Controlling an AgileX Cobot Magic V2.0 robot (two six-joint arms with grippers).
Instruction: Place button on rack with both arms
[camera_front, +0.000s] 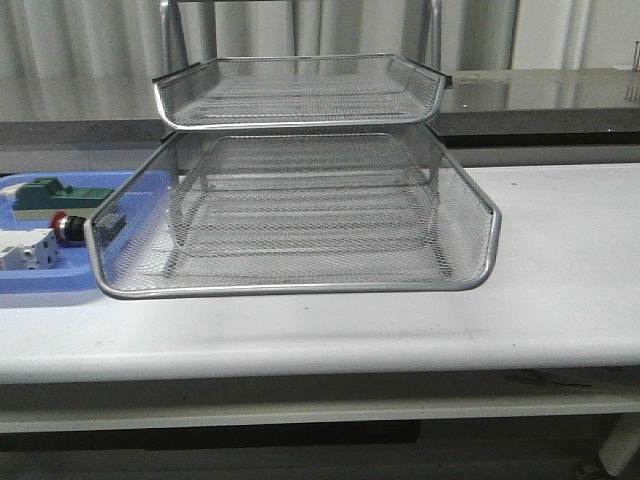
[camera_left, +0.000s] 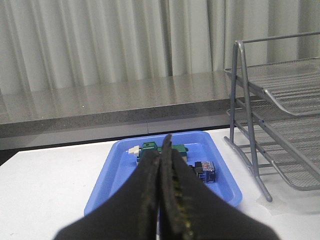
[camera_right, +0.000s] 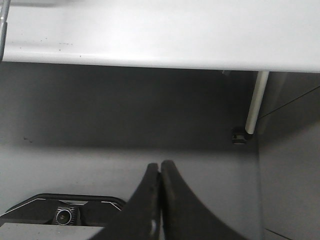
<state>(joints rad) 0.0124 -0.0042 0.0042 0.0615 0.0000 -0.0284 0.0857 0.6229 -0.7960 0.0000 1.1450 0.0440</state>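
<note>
Both jaws pressed together; left gripper (camera_left: 161, 150) facing blue tray (camera_left: 112, 172)

No readable text, label or number shows anywhere

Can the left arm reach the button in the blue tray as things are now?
Probably yes. The left gripper is shut and empty and faces the blue tray, with bare table between them. The button lies in that tray beside the rack, open from above. The gripper must open first.
</note>
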